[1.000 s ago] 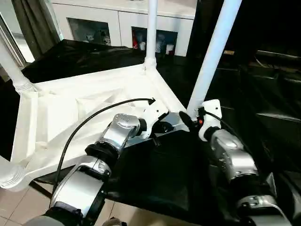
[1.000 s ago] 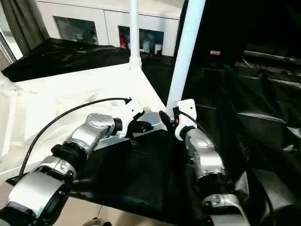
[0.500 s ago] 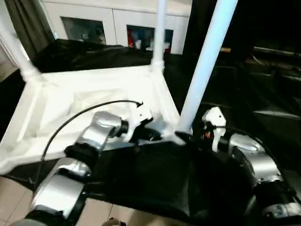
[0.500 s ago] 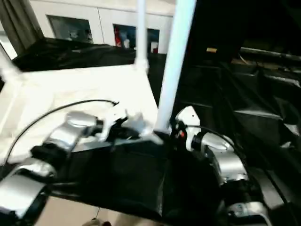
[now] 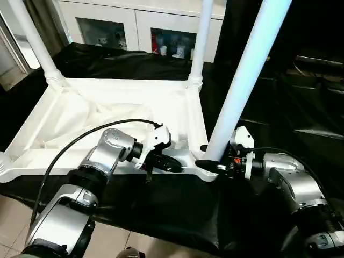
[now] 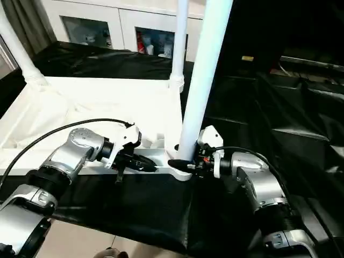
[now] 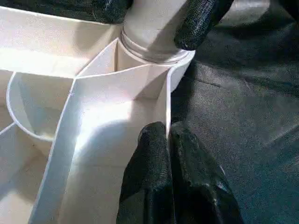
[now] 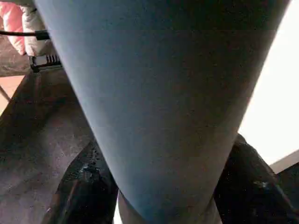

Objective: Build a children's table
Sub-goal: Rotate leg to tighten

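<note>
The white plastic children's table top (image 5: pixel 113 115) lies upside down on a table draped in black sheeting (image 5: pixel 177 209), its ribbed underside facing up and its near edge toward the robot. Long tapered white legs stand upright in its round corner sockets: the nearest white leg (image 5: pixel 244 75) rises from the near right corner socket (image 5: pixel 207 169), a second leg (image 5: pixel 200 43) stands at the far right corner, and a third (image 5: pixel 35 40) at the far left corner; at the picture's left edge the base of another socket (image 5: pixel 2 161) shows. The left gripper (image 7: pixel 169 140) reaches in from the left along the near edge, its two black jaws pressed together on the thin upright rim wall of the top, just beside the near right socket; the rim sits between the fingertips (image 7: pixel 152 140). The right gripper (image 5: pixel 207 163) comes in from the right at the foot of the nearest leg, its black jaws standing on either side of the leg's base right above the socket collar; the wrist view shows one finger (image 8: pixel 81 186) on each flank of the leg, close against it, though whether they press it cannot be told. Behind the table stands a white cabinet with glass doors (image 5: pixel 134 24).
</note>
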